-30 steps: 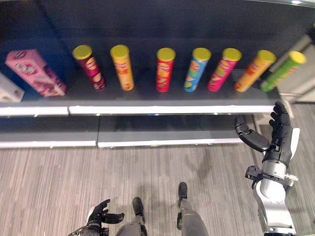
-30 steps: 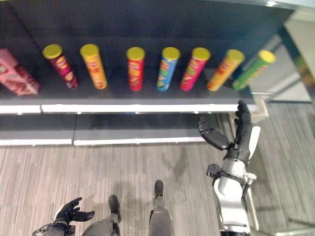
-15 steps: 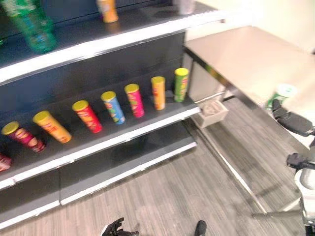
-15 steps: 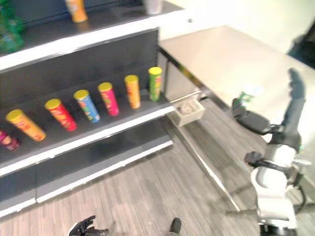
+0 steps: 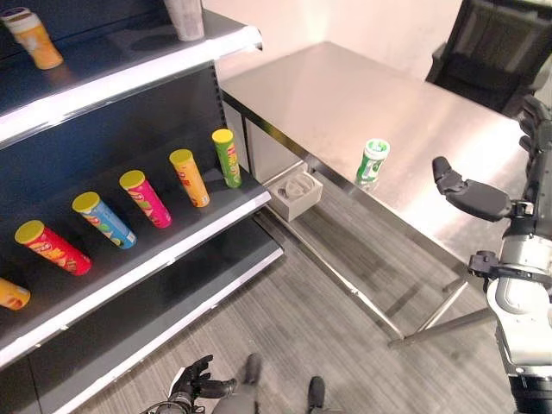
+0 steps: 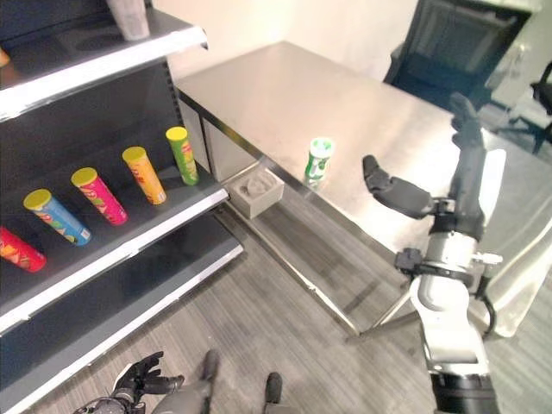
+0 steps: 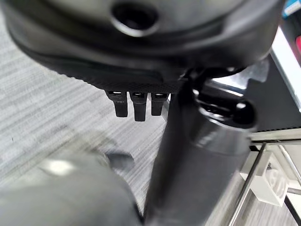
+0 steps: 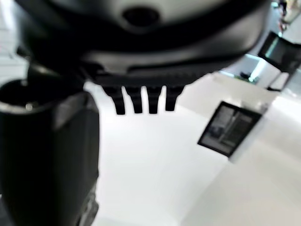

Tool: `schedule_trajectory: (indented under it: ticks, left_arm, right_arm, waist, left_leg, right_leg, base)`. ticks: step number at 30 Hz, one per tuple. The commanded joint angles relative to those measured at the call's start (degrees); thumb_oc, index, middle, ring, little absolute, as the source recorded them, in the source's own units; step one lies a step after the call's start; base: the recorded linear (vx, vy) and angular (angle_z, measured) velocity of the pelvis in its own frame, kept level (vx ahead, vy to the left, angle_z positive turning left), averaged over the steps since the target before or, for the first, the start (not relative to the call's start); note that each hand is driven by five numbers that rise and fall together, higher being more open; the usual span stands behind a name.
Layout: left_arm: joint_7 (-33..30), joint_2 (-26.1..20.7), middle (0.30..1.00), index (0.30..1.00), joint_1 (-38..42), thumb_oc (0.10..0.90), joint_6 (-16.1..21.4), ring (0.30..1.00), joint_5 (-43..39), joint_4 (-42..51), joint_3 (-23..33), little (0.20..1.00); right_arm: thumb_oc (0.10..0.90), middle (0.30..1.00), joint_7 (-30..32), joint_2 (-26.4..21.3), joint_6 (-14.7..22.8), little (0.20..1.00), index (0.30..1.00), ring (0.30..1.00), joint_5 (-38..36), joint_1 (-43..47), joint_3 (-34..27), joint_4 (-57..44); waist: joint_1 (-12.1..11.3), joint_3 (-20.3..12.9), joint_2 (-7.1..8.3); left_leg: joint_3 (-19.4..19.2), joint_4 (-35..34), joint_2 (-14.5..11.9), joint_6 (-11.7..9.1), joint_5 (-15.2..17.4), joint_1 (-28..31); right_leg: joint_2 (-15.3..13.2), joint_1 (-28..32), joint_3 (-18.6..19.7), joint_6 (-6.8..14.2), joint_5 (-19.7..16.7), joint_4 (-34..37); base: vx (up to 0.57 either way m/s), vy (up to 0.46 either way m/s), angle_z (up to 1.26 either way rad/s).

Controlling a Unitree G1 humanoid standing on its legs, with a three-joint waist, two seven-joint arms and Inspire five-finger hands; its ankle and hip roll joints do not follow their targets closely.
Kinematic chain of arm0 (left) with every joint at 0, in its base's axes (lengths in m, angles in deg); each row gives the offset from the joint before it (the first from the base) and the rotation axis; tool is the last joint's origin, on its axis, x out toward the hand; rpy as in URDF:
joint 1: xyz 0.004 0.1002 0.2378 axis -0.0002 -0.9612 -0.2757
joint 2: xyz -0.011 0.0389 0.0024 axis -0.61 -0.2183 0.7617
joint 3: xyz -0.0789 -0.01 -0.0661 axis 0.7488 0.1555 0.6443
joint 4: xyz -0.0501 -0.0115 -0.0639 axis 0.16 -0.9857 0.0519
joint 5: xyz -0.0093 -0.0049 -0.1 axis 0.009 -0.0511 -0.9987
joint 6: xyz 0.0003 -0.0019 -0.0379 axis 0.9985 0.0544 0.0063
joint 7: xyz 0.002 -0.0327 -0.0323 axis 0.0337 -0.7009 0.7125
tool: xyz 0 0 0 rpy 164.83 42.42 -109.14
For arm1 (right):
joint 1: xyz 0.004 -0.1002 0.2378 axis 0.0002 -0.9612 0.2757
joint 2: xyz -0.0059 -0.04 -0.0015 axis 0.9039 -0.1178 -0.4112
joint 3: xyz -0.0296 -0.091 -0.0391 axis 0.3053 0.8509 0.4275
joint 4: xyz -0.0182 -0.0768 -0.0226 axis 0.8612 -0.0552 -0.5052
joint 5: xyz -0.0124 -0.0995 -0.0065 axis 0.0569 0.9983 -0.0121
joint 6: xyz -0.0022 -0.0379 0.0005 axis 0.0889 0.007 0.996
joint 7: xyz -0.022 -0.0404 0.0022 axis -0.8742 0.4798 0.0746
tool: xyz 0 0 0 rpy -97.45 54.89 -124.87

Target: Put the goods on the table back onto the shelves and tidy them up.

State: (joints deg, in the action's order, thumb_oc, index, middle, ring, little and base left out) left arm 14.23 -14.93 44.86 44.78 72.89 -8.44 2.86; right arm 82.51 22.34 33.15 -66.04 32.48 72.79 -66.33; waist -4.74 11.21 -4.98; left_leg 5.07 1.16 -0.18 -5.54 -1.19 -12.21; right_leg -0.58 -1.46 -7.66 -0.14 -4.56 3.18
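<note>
A small green can with a white lid (image 5: 373, 161) stands upright near the front edge of the steel table (image 5: 362, 95). My right hand (image 6: 466, 185) is raised over the table to the right of the can and well apart from it. It is open, with straight fingers and the thumb spread out, and holds nothing. To the left, a dark shelf (image 5: 164, 250) carries a row of tall chip cans: green (image 5: 228, 158), orange (image 5: 190, 177), pink (image 5: 145, 197), blue (image 5: 103, 219) and red (image 5: 52, 247). My left hand (image 5: 191, 383) hangs low over the floor, fingers relaxed and empty.
An upper shelf holds an orange can (image 5: 34, 39) and a grey cup (image 5: 185, 17). A white box (image 5: 295, 191) sits under the table beside the shelf end. A black office chair (image 5: 492, 47) stands behind the table. Grey plank floor lies between shelf and table.
The camera has swung right from the shelf to the steel table, bringing the green can and chair into view. My right hand stays raised and open; the left stays low.
</note>
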Motion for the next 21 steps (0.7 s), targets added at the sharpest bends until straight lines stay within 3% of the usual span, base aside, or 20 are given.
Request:
schedule_trajectory:
  ticks: [1, 8, 14, 18, 21]
  left_arm:
    - [-0.5, -4.5, 0.900, 0.900, -0.7, 0.800, 1.9, 0.900, 1.9, 1.5, -1.3, 0.900]
    - [-0.4, -4.0, 0.900, 0.900, -1.3, 0.800, 2.0, 0.900, 1.9, -0.3, -1.5, 0.900]
    - [-0.1, -3.9, 0.900, 0.900, -1.7, 0.800, 1.8, 0.900, 3.0, -2.0, -1.4, 0.900]
    - [0.0, -4.8, 0.900, 0.900, -0.9, 0.800, 1.3, 0.900, 3.8, -2.8, -1.2, 0.900]
    - [-0.3, -5.5, 0.900, 0.900, -0.4, 0.800, 1.3, 0.900, 3.1, -2.7, -0.5, 0.900]
  right_arm:
    - [0.800, 0.900, -0.6, -4.1, 5.0, 0.900, 0.900, 0.900, -1.8, 8.4, -1.7, -3.1]
    - [0.800, 0.900, -2.9, -4.0, 4.6, 0.900, 0.900, 0.900, -2.0, 10.5, 1.8, -2.0]
    - [0.800, 0.900, -2.7, -3.4, 3.7, 0.900, 0.900, 0.900, -0.4, 9.7, 0.2, -1.9]
    - [0.800, 0.900, -3.1, -2.1, 3.5, 0.900, 0.900, 0.900, -0.2, 9.3, -0.6, -1.3]
    - [0.800, 0.900, -4.6, -1.4, 3.4, 0.900, 0.900, 0.900, -0.8, 9.8, 0.4, -1.6]
  waist:
    - [-1.1, -0.5, 3.82]
    - [-0.7, -2.6, 4.89]
    - [-0.6, -4.2, 5.45]
    - [-0.6, -3.5, 5.36]
    - [-0.2, -1.0, 5.51]
  left_leg:
    - [-3.0, -2.6, 0.8, 0.6, -6.8, 1.8]
    - [-6.5, -5.3, -0.4, 1.7, -5.5, 7.8]
    - [-7.9, -6.0, 0.5, 3.6, -2.7, 10.4]
    - [-7.7, -6.1, 1.4, 6.0, -0.9, 12.6]
    - [-8.0, -5.8, 1.6, 7.3, -0.4, 14.0]
  right_leg:
    - [1.6, 7.0, 0.9, 5.3, 6.2, 1.8]
    - [0.5, 7.7, 3.5, 5.5, 6.6, 1.8]
    - [-1.8, 8.4, 3.8, 6.9, 7.3, 0.7]
    - [-3.4, 2.9, 3.9, 9.1, 9.4, -13.6]
    - [-4.3, -3.0, 4.4, 11.6, 5.2, -25.7]
  base:
    - [0.20, 0.072, -0.50]
    - [0.14, 0.087, -0.37]
    - [0.11, 0.137, -0.17]
    - [0.06, 0.147, -0.03]
    - [-0.03, 0.070, -0.17]
